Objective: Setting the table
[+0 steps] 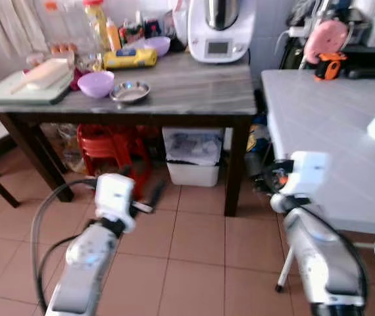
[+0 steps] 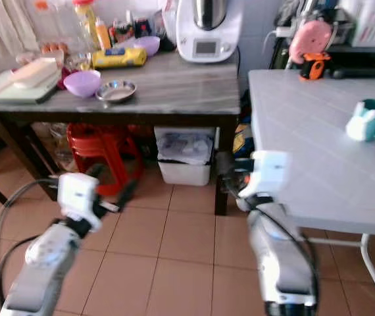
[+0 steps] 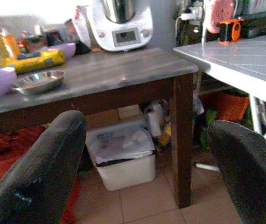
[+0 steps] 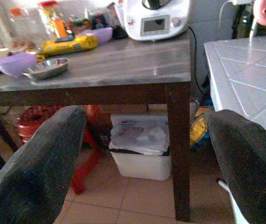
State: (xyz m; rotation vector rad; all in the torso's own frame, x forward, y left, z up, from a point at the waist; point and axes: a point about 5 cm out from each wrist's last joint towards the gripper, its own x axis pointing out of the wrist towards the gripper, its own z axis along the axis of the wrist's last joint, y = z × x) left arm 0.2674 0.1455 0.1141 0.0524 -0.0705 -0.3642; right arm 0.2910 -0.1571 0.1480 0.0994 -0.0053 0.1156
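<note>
On grey table [image 1: 194, 89] | steel dish [image 1: 130, 91] | labels unreadable

Both claws [image 3: 147, 172] [image 4: 147, 163] wide apart, forward

A: Items on the dark worktop [image 1: 194, 92]?
B: Purple bowl [image 1: 96, 83], upright, near the front edge. Shallow steel dish [image 1: 130, 91] just beside it. Second purple bowl [image 1: 154, 45] toward the back edge.

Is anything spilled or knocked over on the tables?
Nothing stands out. The purple bowl and the steel dish sit upright on the dark table, and the teal cup stands on the white table. No spills show.
</note>
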